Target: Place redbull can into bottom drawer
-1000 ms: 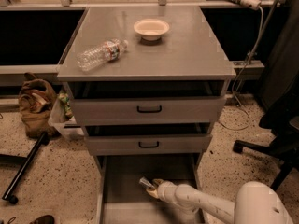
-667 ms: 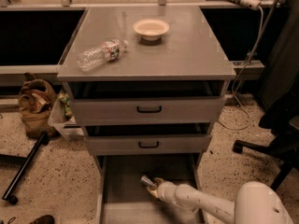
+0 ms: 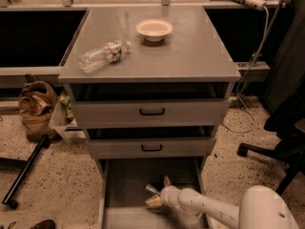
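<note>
Gripper (image 3: 156,192) over bottom drawer (image 3: 126,186)

Gripper (image 3: 156,195) in btm drawer (image 3: 126,190); mid drawer (image 3: 190,148) overhangs its rear

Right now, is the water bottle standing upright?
No, the water bottle lies on its side; the gripper is over the bottom drawer.

On the grey cabinet top (image 3: 195,56) we see a clear plastic bottle (image 3: 104,55) lying on its side at the left; a pale bowl (image 3: 154,29) stands farther back, near the middle; on the speckled floor (image 3: 62,185) a brown bag (image 3: 35,106) lies at the left; a black chair base (image 3: 279,149) is at the right.
</note>
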`<state>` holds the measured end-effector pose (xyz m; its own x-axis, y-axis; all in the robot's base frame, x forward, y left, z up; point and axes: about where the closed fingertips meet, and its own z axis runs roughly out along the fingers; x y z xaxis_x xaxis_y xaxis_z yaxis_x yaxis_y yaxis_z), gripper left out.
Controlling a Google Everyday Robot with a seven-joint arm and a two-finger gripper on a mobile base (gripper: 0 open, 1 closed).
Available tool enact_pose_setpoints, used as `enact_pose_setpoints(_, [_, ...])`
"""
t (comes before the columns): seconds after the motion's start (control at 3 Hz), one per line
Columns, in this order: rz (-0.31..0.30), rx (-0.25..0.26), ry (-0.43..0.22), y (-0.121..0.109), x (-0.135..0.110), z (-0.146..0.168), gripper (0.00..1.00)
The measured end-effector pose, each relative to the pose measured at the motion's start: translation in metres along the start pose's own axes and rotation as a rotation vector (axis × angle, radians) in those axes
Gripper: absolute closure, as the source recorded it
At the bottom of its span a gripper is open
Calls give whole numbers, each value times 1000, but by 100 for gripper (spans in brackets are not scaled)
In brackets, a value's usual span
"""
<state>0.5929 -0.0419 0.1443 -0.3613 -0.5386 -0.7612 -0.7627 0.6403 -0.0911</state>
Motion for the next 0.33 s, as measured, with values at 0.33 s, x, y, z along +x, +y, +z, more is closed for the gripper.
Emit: enact_pose_setpoints(0.33, [0,0,0,0,0,0,0])
